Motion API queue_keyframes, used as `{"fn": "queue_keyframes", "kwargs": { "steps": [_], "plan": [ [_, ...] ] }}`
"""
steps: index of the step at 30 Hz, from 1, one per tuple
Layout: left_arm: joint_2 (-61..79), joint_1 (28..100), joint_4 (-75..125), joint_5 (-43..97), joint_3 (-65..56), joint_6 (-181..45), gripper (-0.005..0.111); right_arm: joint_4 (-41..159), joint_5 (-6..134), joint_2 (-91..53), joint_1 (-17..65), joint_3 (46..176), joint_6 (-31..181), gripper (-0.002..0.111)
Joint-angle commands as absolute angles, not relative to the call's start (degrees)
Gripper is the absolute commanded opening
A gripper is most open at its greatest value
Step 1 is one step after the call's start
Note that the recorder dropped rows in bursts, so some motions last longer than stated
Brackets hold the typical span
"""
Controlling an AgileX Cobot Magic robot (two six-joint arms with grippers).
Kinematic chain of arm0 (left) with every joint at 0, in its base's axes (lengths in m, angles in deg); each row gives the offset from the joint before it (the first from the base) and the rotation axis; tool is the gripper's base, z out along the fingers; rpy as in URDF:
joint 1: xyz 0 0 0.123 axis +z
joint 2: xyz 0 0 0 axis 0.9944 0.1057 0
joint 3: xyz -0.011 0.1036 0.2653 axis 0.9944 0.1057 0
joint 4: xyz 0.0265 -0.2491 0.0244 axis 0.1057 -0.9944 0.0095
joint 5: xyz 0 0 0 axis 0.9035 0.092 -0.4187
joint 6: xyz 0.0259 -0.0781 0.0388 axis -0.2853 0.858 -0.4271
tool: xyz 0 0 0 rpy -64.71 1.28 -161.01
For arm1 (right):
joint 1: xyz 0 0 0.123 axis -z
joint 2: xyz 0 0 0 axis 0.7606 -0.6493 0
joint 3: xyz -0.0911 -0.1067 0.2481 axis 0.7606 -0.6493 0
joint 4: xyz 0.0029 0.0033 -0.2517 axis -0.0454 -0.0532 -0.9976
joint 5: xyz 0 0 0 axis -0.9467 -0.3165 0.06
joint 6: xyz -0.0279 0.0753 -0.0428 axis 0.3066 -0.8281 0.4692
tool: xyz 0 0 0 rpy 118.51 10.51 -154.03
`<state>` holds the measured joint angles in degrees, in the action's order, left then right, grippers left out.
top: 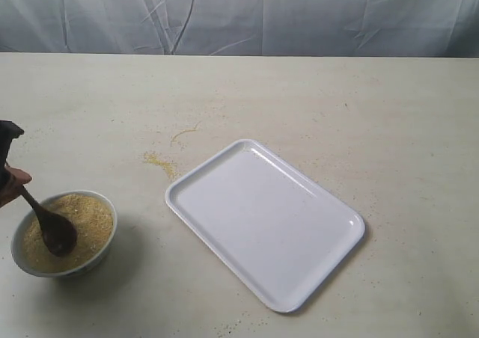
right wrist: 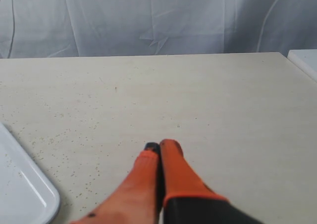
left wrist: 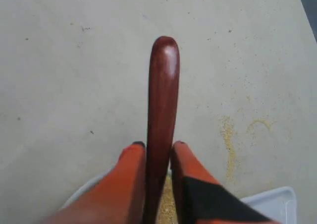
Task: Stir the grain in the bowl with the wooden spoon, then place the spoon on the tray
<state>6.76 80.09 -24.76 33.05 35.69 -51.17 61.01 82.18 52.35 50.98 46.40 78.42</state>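
I am clamping my left gripper (left wrist: 157, 147) on the wooden spoon (left wrist: 163, 95) handle so its head is digging into the grain (top: 90, 220) for stirring, in the bowl (top: 111, 209) at eight o'clock on the table (top: 337, 106), the tray (top: 299, 241) lying at the bowl's three o'clock, my right gripper (right wrist: 158, 147) idling closed on nothing.

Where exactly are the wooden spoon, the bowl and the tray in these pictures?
wooden spoon (top: 58, 233), exterior view, on its oval scoop.
bowl (top: 105, 252), exterior view, on its outer wall.
tray (top: 262, 226), exterior view, on its bare middle.
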Motion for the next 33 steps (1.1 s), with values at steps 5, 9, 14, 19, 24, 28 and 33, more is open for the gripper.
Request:
{"fn": "queue_keyframes", "kwargs": {
  "steps": [5,9,14,19,24,28,33],
  "plan": [
    [6.4,80.4,-24.1,31.8,35.9,-51.0,0.052,61.0,81.4,52.7,50.8,46.3,78.5,0.000],
    [5.2,80.4,-23.6,32.3,35.6,-51.1,0.052,61.0,81.4,52.7,50.8,46.3,78.5,0.000],
    [-0.7,80.4,-15.9,33.7,32.2,-51.1,0.052,61.0,81.4,52.7,50.8,46.3,78.5,0.000],
    [-3.8,80.4,-10.1,34.6,27.8,-51.1,0.052,61.0,81.4,52.7,50.8,46.3,78.5,0.000],
    [-3.8,80.4,1.6,31.3,25.7,-51.1,0.052,61.0,81.4,52.7,50.8,46.3,78.5,0.000],
    [-3.8,80.4,15.4,29.8,24.2,-51.1,0.052,61.0,81.4,52.7,50.8,46.3,78.5,0.000],
    [-3.8,80.4,20.8,30.0,23.2,-51.1,0.052,61.0,81.4,52.7,50.8,46.3,78.5,0.000]
  ]
}}
